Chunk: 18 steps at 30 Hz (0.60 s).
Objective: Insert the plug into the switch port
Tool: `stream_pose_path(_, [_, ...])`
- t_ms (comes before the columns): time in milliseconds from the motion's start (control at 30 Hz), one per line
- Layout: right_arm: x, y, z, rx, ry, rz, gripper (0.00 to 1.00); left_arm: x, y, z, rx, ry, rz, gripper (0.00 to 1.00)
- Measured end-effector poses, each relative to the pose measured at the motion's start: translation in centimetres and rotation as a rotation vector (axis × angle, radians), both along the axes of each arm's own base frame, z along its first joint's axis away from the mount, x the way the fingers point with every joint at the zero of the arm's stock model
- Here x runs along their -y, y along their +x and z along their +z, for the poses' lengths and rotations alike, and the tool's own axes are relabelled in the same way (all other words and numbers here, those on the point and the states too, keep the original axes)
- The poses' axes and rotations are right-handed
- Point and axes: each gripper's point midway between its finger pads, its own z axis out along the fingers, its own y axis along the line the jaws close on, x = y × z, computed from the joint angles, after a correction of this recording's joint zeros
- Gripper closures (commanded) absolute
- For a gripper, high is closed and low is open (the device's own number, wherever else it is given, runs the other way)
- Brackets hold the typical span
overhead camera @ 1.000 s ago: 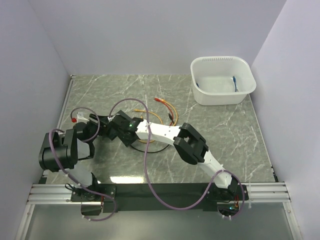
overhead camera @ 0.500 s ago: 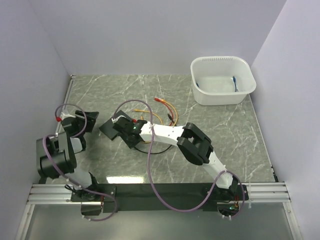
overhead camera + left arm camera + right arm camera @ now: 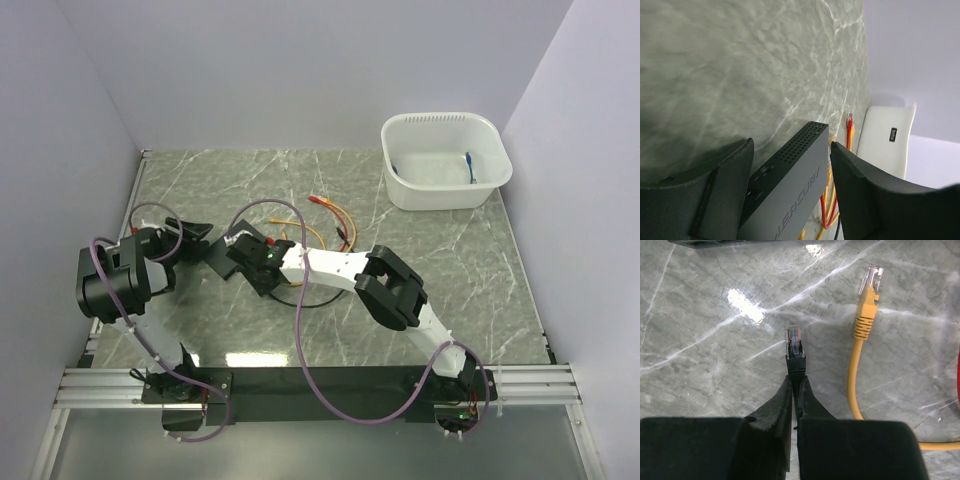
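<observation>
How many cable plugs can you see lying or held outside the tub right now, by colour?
black plug: 2, one pinched in the right gripper, one lying on the table
yellow plug: at least 2, lying on the table
red plug: 1, lying beyond the switch
Total: at least 5

"What carried everything?"

"A grey-green marbled table [image 3: 450, 260], glossy enough to show a bright patch of light."

"And what lay on it?"

"A white tub [image 3: 446, 160] stood in the far right corner. A thin black box [image 3: 790, 185] lay flat, left of the middle. Just beyond it, loose leads sprawled together on the stone: a red cable [image 3: 325, 202], an orange cable [image 3: 345, 228], and a yellow cable [image 3: 860, 355] whose clear plug rested flat on the surface."
</observation>
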Motion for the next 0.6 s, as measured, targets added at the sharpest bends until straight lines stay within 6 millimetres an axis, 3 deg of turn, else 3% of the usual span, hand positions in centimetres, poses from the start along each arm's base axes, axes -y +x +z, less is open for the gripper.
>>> stream_pose_path(233, [-0.1, 0.2, 0.4, -0.002, -0.005, -0.002, 1.0, 2.6, 1.1, 0.2, -0.002, 0.018, -0.087, 0.35])
stream_pose_path(600, [-2.9, 1.6, 3.1, 0.021, 0.071, 0.002, 1.0, 3.1, 0.8, -0.1, -0.016, 0.017, -0.107, 0.35])
